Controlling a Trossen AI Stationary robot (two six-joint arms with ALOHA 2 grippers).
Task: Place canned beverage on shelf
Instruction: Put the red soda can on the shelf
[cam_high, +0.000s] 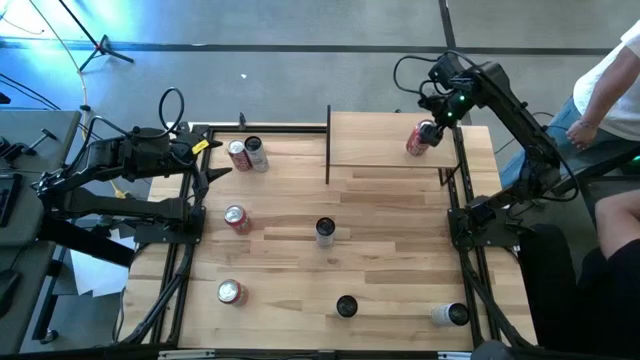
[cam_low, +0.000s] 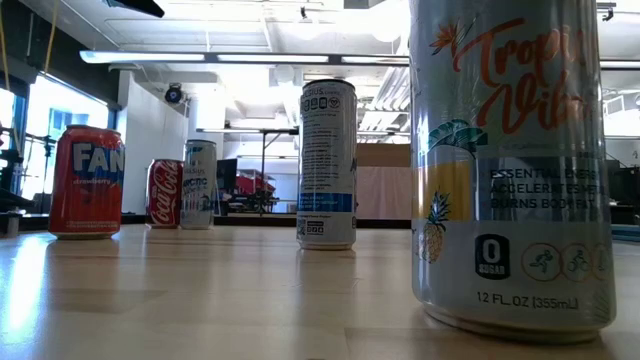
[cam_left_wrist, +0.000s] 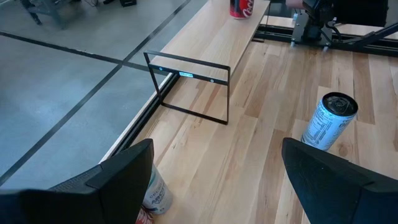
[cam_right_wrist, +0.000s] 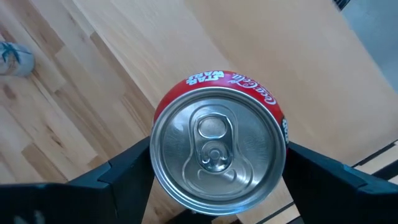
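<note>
Right gripper (cam_right_wrist: 217, 180) | its fingers (cam_right_wrist: 124, 177) flank a red cola can (cam_right_wrist: 217, 146), one at each side, closed on its body | can upright, long axis vertical, lid facing the wrist, on the shelf (cam_high: 385, 140) | left gripper (cam_left_wrist: 214, 180) fingers apart, empty, above the table (cam_high: 300, 250).

Location type: robotics laboratory in an open-plan industrial hall. Indicators: two arms mounted at the surface (cam_high: 300, 200) edges; polished concrete floor (cam_high: 300, 70) with marked lines; tripod base (cam_high: 105, 48); exposed ceiling strip lights (cam_low: 240, 57); a seated person (cam_high: 610, 90) beside the right edge.
</note>
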